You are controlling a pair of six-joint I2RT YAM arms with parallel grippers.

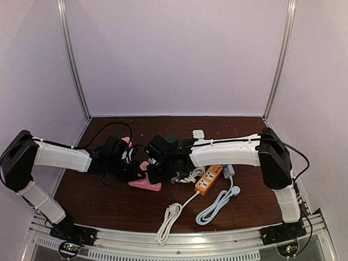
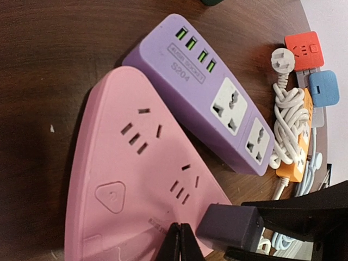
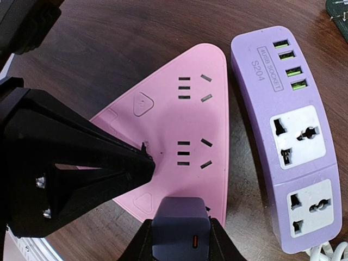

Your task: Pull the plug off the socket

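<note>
- Three power strips lie mid-table (image 1: 109,209): one pink strip (image 3: 163,114), one purple strip (image 3: 288,136) and one orange strip (image 1: 209,179).
- One plug (image 3: 179,220) sits near a corner of the pink strip. It stands out of the strip's face, long axis roughly upright.
- The right gripper (image 3: 180,231) is clamped on the plug's sides.
- The left gripper (image 2: 180,242), fingers together, presses its tip on the pink strip beside the plug.
</note>
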